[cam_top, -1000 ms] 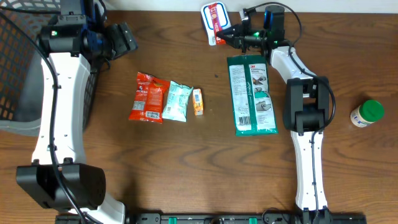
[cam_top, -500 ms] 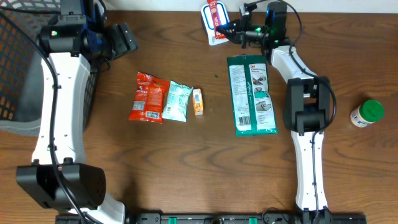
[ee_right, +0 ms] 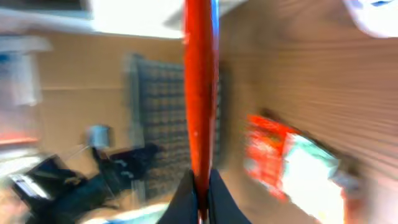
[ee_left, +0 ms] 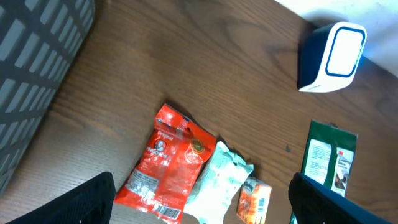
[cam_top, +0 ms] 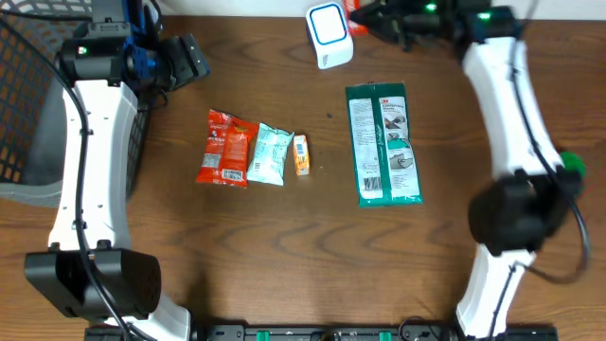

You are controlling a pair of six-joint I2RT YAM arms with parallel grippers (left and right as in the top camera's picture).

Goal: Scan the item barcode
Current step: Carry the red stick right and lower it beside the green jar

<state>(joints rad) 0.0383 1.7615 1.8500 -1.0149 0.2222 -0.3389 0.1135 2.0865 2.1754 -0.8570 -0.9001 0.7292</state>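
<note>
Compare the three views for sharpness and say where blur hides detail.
Overhead: sharp except for the blurred right arm, evenly lit, the green packet crisp-edged. Left wrist: crisp, the scanner window bright white. Right wrist: heavily smeared; only the red item, edge-on in the right end effector, reads clearly.

The scanner (cam_top: 327,33) stands at the table's (cam_top: 284,246) far edge. Just right of it, a flat packet (ee_right: 199,93) sits between the right gripper's (ee_right: 199,186) jaws. Mid-table, a snack bag (cam_top: 225,149), a pouch (cam_top: 270,153) and a small packet (cam_top: 301,154) lie side by side, with the wipes pack (cam_top: 383,144) to their right. A basket (cam_top: 19,104) sits at the left edge.
</note>
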